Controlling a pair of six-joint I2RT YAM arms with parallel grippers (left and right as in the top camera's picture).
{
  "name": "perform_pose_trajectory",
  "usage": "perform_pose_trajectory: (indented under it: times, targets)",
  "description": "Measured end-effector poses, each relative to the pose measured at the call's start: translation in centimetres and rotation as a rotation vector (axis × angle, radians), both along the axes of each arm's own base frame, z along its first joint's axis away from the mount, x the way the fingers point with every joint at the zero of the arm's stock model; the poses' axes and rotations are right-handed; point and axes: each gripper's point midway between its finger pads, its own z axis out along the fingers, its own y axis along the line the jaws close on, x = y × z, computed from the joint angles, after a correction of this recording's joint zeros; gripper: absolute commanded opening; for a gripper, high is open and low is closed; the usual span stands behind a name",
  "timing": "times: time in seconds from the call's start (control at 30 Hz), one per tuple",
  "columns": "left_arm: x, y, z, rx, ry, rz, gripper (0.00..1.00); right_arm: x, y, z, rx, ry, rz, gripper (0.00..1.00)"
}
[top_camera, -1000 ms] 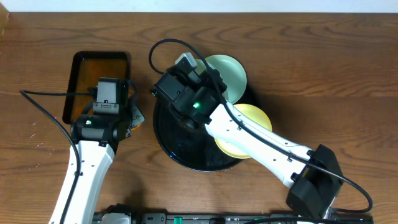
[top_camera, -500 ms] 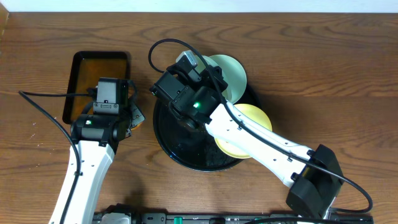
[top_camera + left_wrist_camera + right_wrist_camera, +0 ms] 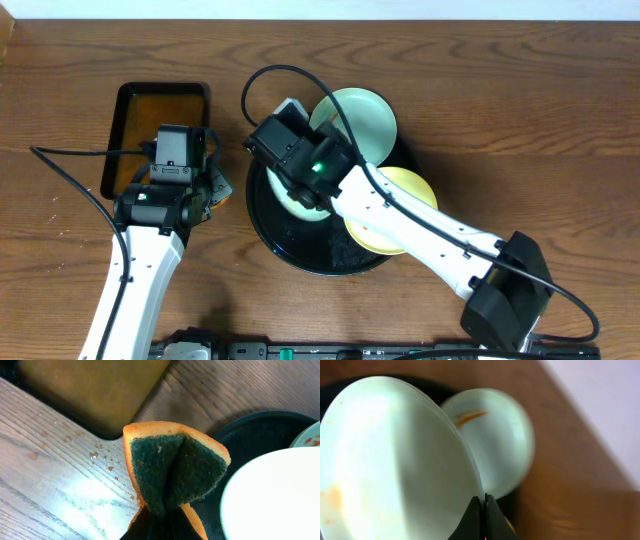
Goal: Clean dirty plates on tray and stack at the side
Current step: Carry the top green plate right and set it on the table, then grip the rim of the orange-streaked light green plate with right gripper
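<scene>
Sponge first, at the left: an orange pad with a dark green scouring face, folded and pinched at its base by the left claw. It hangs over the bench just beside the near corner of the rectangular tray, with crumbs scattered on the wood under it.

Immediately to the sponge's right is the held plate, pale mint. The right claw has its fingers pressed together on the plate's rim and holds it tipped up over the left part of the round black tray. Faint orange marks show on the face turned to the right wrist camera. I cannot tell which face is turned to the sponge.

The wipe turns on that gap. The plate lies directly right of the sponge, close but apart, so I judge the left arm has only a short reach sideways.

Further right, the second mint plate sits at the tray's far edge with an orange streak on it. The yellow plate lies at the tray's right side, partly under the right arm.

Compared with a second ago, the right wrist has shifted away from the far mint plate toward the left arm. A pale patch of the lifted plate now shows beneath it. The left arm looks unmoved.
</scene>
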Motion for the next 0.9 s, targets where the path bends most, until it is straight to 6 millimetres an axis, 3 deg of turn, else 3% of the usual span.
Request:
perform_pose_trajectory:
  times: [0.17, 0.33, 0.53, 0.7, 0.8, 0.9]
  targets:
    - [0.0, 0.0, 0.0, 0.0, 0.0, 0.0, 0.08, 0.6, -0.5, -2.1, 0.223, 0.235, -0.019, 0.01]
    - [0.0, 0.0, 0.0, 0.0, 0.0, 0.0, 0.08, 3.7, -4.7, -2.5, 0.462, 0.407, -0.107, 0.01]
    - [-0.1, 0.0, -0.1, 0.0, 0.005, 0.0, 0.08, 7.9, -12.9, -2.8, 0.654, 0.445, -0.274, 0.01]
    - [-0.1, 0.0, -0.1, 0.0, 0.006, 0.0, 0.08, 10.2, -22.2, -5.5, 0.745, 0.397, -0.504, 0.01]
    - [-0.1, 0.0, -0.1, 0.0, 0.006, 0.0, 0.08, 10.2, -27.5, -7.5, 0.801, 0.376, -0.663, 0.01]
    - [-0.1, 0.0, -0.1, 0.0, 0.006, 0.0, 0.08, 9.5, -31.6, -9.4, 0.84, 0.361, -0.798, 0.01]
